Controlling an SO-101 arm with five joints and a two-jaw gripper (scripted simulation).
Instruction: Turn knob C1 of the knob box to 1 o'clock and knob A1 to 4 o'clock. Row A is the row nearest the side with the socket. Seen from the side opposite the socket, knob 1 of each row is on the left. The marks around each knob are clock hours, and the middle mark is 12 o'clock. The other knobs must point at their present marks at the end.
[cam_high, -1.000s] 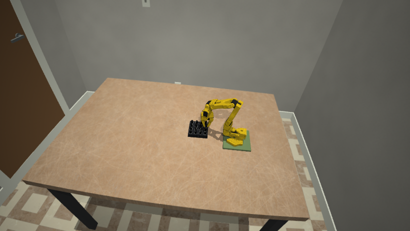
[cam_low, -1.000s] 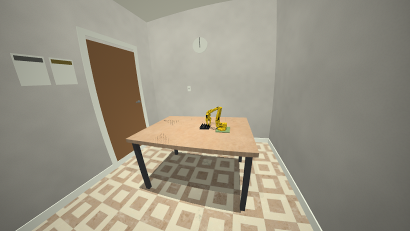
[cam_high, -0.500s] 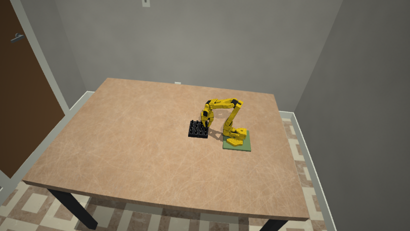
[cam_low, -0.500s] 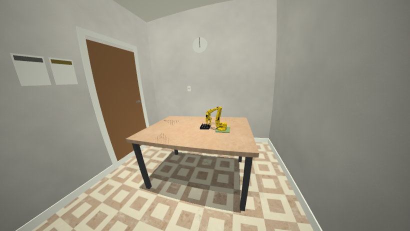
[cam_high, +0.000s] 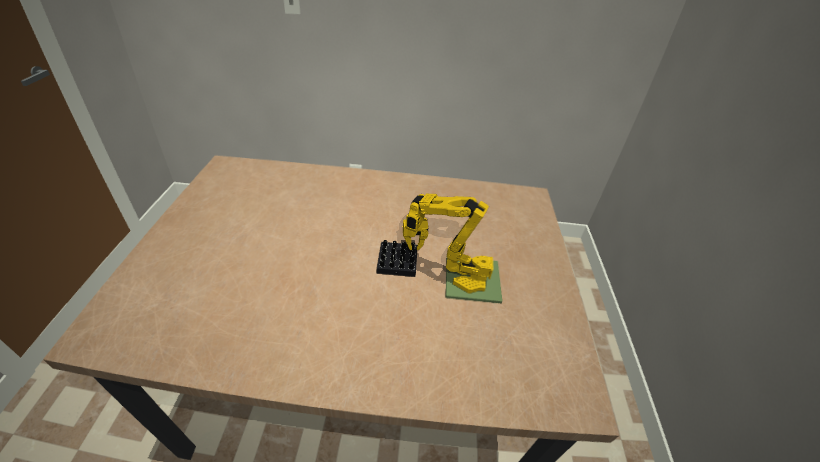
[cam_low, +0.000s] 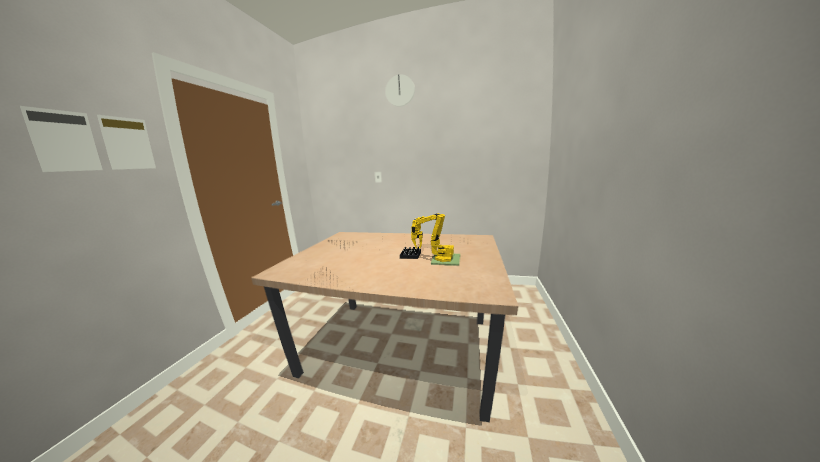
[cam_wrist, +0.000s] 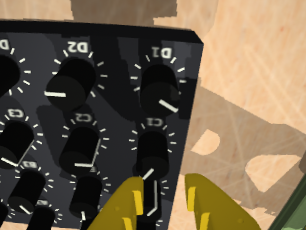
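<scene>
The top view looks steeply down from above the near edge of the brown rectangular table (cam_high: 321, 321) (cam_low: 378, 275), toward the grey far wall. The exterior view stands lower and farther back, facing the same wall slantwise down across the room. Both share the table, the yellow jointed arm (cam_high: 473, 229) (cam_low: 438, 226) and the brown door (cam_high: 45, 172) (cam_low: 229, 189). The wrist view looks closely down past the yellow two-fingered claw (cam_high: 415, 243) (cam_low: 417, 245) (cam_wrist: 164, 197) onto the black square knob box (cam_high: 395, 272) (cam_low: 409, 256) (cam_wrist: 112, 120), which all three share.

Knob box (cam_high: 396, 272) (cam_low: 409, 256) (cam_wrist: 110, 125) has shifted very slightly across the table (cam_high: 275, 321) (cam_low: 355, 275) toward the green base plate (cam_high: 494, 293) (cam_low: 453, 262) since the oldest top and exterior views. Most of that slip shows by the middle pair. Any change in knob pointers too small to tell.
</scene>
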